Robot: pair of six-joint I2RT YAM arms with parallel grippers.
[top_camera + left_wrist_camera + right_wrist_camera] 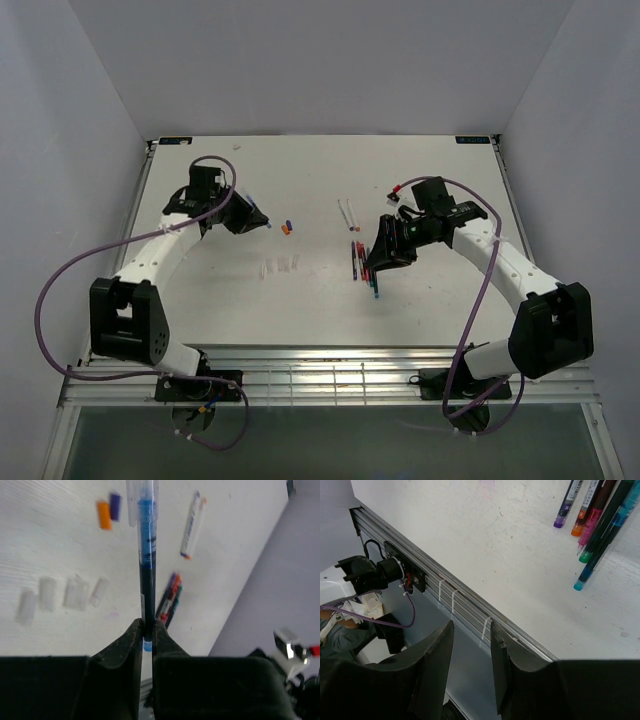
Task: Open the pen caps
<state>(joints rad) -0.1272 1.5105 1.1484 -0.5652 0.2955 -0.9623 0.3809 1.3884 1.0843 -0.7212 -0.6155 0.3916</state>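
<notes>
Left gripper point(146, 630): pinched on a thin blue plastic pen barrel point(147, 565). Right gripper point(471, 635): spread, nothing held. Short orange plastic cap point(104, 515) and short blue plastic cap point(115, 506): laid side by side on the white table point(50, 545), beyond the left gripper.

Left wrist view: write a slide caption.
Left jaws clamp a blue pen; orange cap and blue cap lie loose on the table beyond.

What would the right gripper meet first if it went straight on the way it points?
Probably the bare white tabletop, short of the metal rail at the near edge, which shows between the open, empty jaws of the right gripper. The pens lie well off that line. Depth is unclear.
</notes>
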